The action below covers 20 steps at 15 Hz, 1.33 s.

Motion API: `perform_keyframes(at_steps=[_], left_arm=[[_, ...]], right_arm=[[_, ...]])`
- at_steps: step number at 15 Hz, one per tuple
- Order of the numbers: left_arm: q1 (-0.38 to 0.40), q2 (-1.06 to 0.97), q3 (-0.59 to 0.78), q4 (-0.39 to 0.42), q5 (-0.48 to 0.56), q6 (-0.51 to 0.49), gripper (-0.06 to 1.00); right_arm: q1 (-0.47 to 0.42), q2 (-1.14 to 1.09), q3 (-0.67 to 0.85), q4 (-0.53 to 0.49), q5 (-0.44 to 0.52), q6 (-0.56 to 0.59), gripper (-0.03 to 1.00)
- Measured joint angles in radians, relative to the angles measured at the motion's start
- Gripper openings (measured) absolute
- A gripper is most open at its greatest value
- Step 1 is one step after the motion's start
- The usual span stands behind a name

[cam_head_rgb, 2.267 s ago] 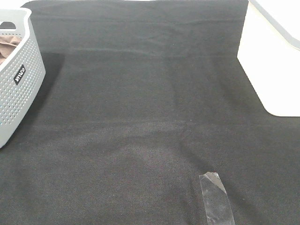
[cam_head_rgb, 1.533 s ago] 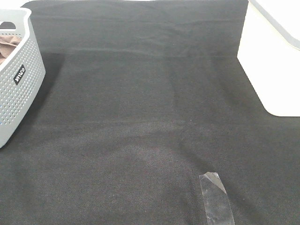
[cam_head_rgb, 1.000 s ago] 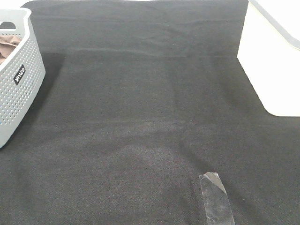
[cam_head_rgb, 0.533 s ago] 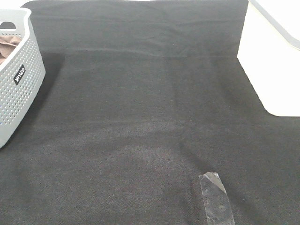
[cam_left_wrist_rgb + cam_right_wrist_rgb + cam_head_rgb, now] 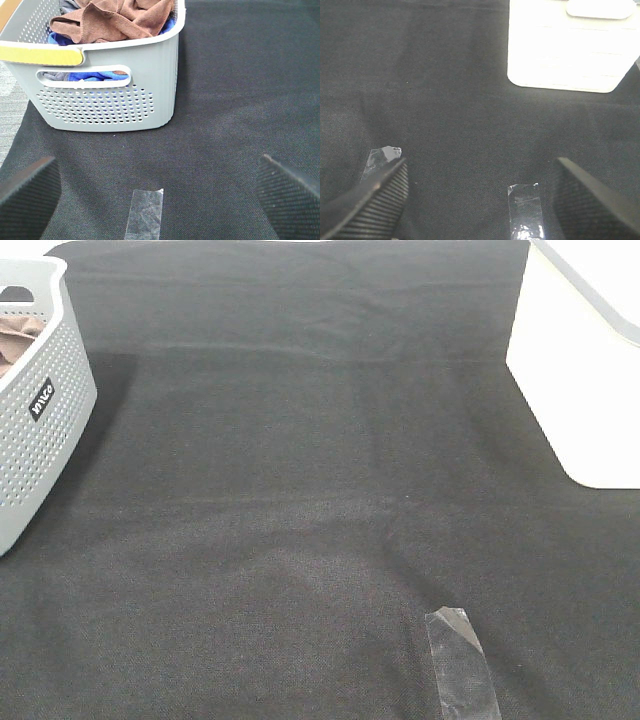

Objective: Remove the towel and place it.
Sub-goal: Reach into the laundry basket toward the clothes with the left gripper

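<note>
Opening step, apparently: nothing grasped yet. Find the crumpled brown plush towel (image 5: 15, 340) in the grey perforated plastic basket (image 5: 50, 440), upper left of the exterior view. With left gripper (image 5: 160, 187) and right gripper (image 5: 480, 195) spread wide, holding nothing. Next: reach in, pinch a fold, lift clear.

Plush towel (image 5: 112, 20), matt plastic basket (image 5: 155, 70), woven blk tablecloth (image 5: 300, 490).

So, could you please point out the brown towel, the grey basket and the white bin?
brown towel (image 5: 112, 22), left wrist view, crumpled top fold.
grey basket (image 5: 105, 107), left wrist view, perforated side wall.
white bin (image 5: 560, 55), right wrist view, side face.
</note>
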Motion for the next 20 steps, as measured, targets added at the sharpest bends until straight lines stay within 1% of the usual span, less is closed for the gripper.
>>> perform_keyframes(at_steps=[16, 17, 18, 20], left_arm=[[0.0, 0.0, 0.0, -0.009, 0.0, 0.002, 0.99], [0.0, 0.006, -0.002, -0.009, 0.002, 0.021, 0.99], [0.0, 0.046, -0.028, -0.009, 0.026, 0.055, 0.99], [0.0, 0.151, -0.115, -0.009, 0.078, 0.141, 0.99]], right_arm=[[0.0, 0.0, 0.0, 0.0, 0.0, 0.0, 0.76], [0.0, 0.0, 0.0, 0.0, 0.0, 0.0, 0.76], [0.0, 0.0, 0.0, 0.0, 0.0, 0.0, 0.76], [0.0, 0.0, 0.0, 0.0, 0.0, 0.0, 0.76]])
